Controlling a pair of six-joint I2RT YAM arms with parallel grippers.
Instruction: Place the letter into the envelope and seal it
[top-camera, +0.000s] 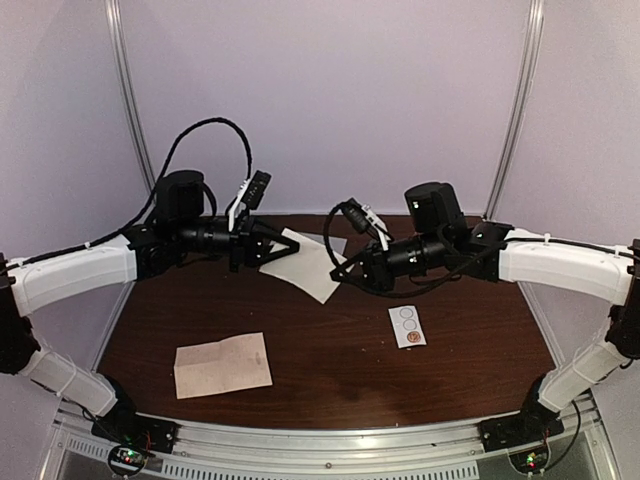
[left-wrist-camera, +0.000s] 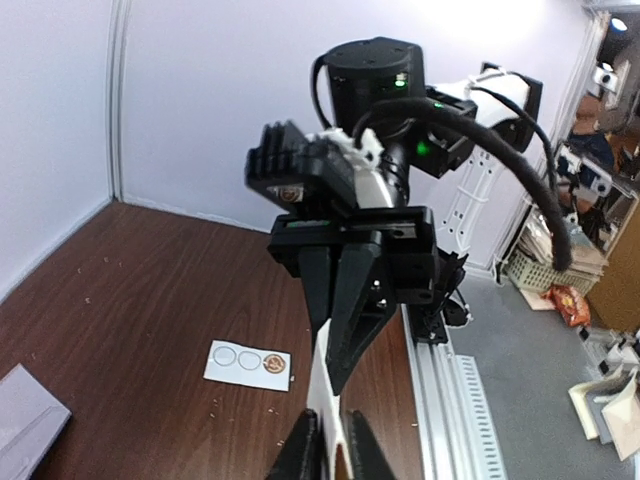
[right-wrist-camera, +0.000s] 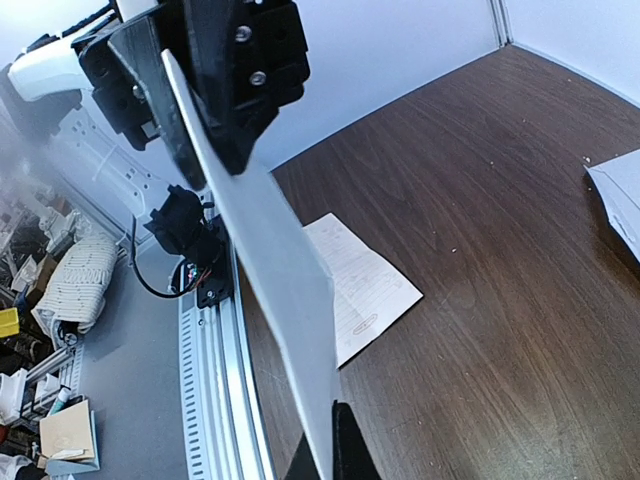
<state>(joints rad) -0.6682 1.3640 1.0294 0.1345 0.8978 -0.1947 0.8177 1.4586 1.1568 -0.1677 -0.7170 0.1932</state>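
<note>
**Top view.** Two arms are in frame. The left arm (top-camera: 80, 270) and the right arm (top-camera: 560, 262) reach inward from the sides with forearms roughly level. Their wrists face one another above the back half of the table (top-camera: 330, 370). One envelope (top-camera: 300, 265) is held in the air between them. The left gripper (top-camera: 262, 248) is slightly open around its left end and the right gripper (top-camera: 342, 272) is clamped on its right end. Two items lie flat on the table, both well apart from the envelope:
- One folded letter (top-camera: 222, 365), front left.
- One sticker strip (top-camera: 407, 326) with three circles, right of centre.

A further pale sheet (top-camera: 328, 242) shows behind the envelope; what it is cannot be told.

**Left wrist view.** The envelope (left-wrist-camera: 325, 400) appears edge-on as a thin white band. It runs from the left gripper (left-wrist-camera: 330, 448) at the bottom edge up to the right gripper (left-wrist-camera: 335, 375), whose two black fingers are closed together on it. The sticker strip (left-wrist-camera: 248, 361) lies on the table beyond; here two circles read as blank and one as brown. A corner of the pale sheet (left-wrist-camera: 25, 420) sits at lower left.

**Right wrist view.** The envelope (right-wrist-camera: 280, 270) appears as a tilted pale blade. It rises from the right gripper (right-wrist-camera: 325, 455) to the left gripper (right-wrist-camera: 212, 150), whose jaws are slightly open around it. The letter (right-wrist-camera: 360, 285) lies beyond it, beside the rail (right-wrist-camera: 215, 400). Printed lines show on the letter only in this view. The pale sheet (right-wrist-camera: 615, 195) touches the right edge of the frame.
</note>
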